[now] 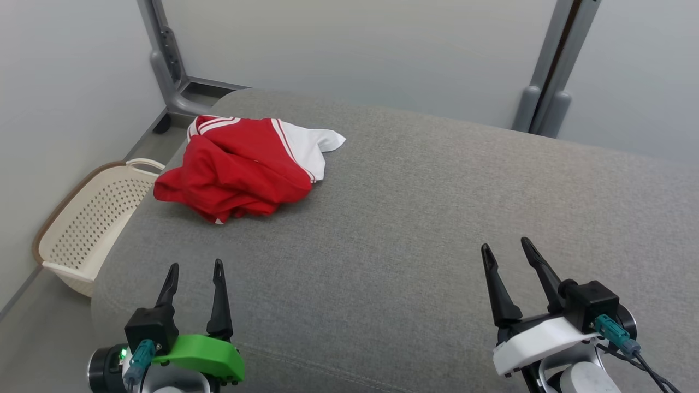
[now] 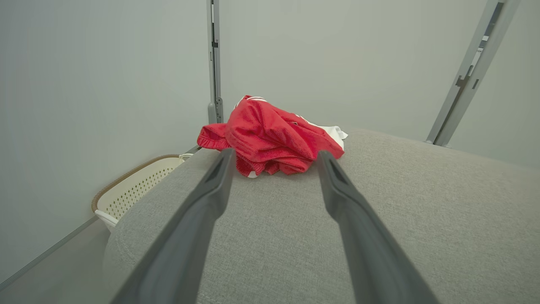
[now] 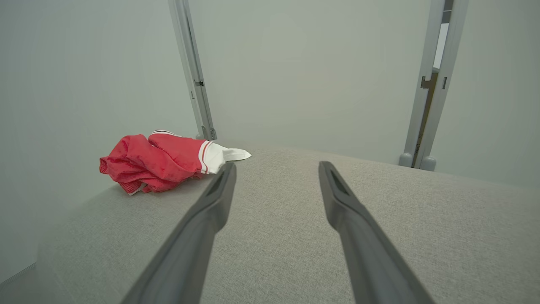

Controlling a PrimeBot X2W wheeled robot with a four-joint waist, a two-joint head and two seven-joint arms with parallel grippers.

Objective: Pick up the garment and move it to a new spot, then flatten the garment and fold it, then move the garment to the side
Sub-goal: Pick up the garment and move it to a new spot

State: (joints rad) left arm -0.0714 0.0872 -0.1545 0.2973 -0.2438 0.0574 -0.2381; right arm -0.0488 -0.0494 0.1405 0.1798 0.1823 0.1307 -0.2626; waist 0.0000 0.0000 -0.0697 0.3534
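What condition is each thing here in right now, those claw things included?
Red and white garment: crumpled in a heap on the grey cushion.
Cream basket: upright on the floor, visible part empty.
Left tool: open, holding nothing.
Right tool: open, holding nothing.

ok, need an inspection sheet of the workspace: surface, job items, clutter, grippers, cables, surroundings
Surface: grey fabric cushion, smooth.
Job's things: red and white garment, crumpled in a heap near the far left corner, not yet flattened or folded.
Clutter: nothing seen.
Grippers: left gripper and right gripper both open and empty, at the near edge, apart from the garment.
Cables: dark cable trailing from the right wrist's teal plug.
Surroundings: cream perforated basket on the floor left of the cushion; grey metal post; pale walls.
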